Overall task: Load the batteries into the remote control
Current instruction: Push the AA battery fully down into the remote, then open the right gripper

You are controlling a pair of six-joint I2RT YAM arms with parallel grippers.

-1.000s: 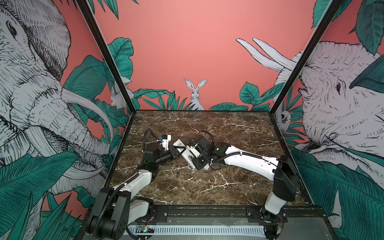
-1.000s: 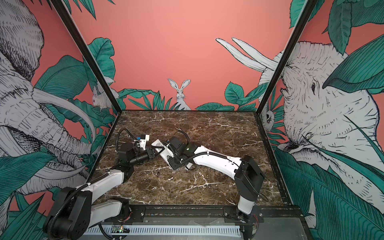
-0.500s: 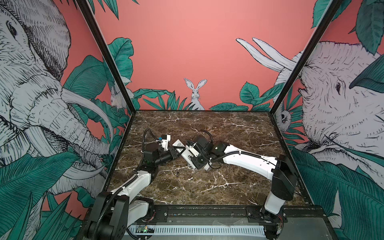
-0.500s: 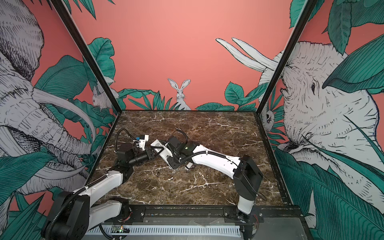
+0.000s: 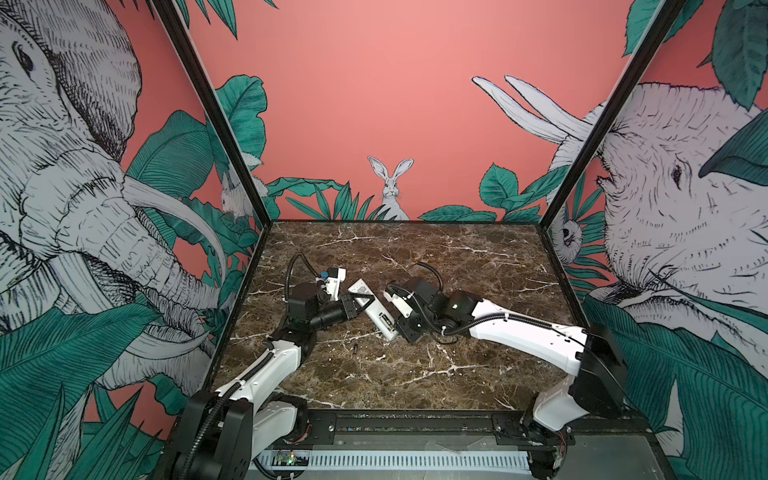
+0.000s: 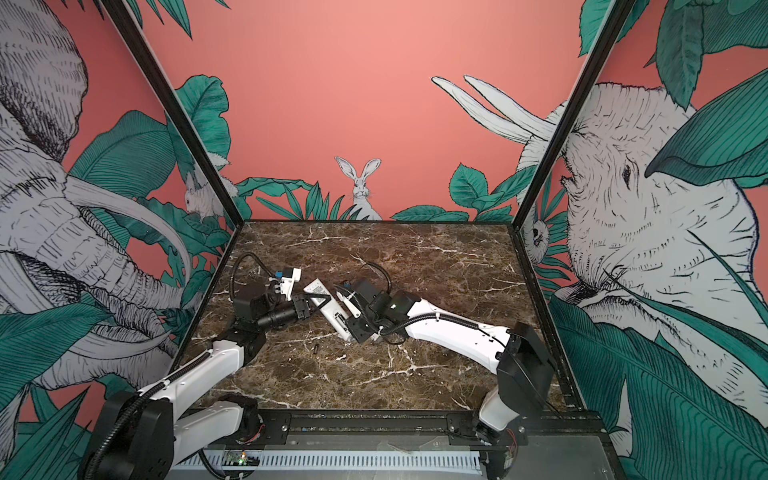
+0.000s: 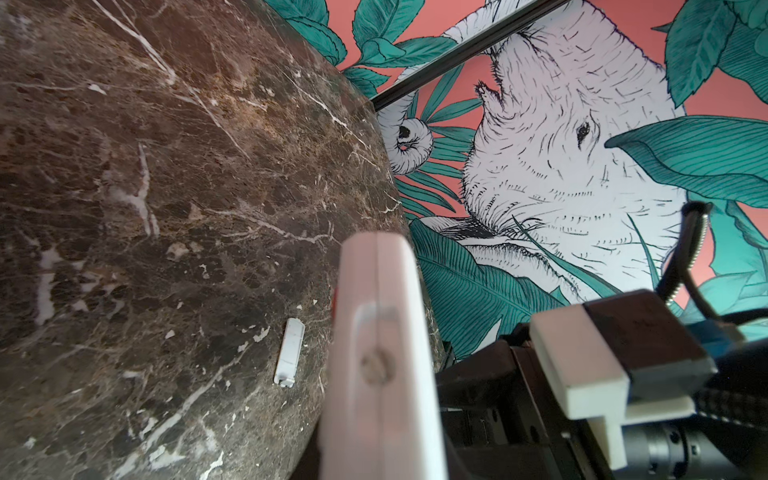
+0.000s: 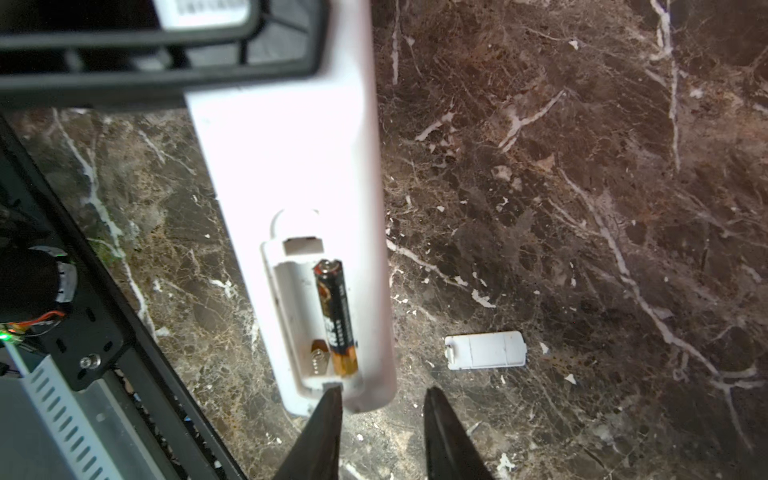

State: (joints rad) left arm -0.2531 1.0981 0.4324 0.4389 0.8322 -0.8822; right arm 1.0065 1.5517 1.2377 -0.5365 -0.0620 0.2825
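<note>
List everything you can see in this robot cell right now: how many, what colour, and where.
remote control: one, white, back up with its battery bay open, mid-table, clamped by the left gripper
battery: one, black with an orange end, seated in the remote's bay beside an empty slot
loose battery: one, dark, lying on the table in front of the remote; very small in both top views
battery cover: one, white, flat on the table near the remote's bay end
table: one, brown marble with white veins
walls: three, coral with elephants, leaves and a rabbit
left gripper: one, black, shut on the remote
right gripper: one, black, open, at the remote's bay end
</note>
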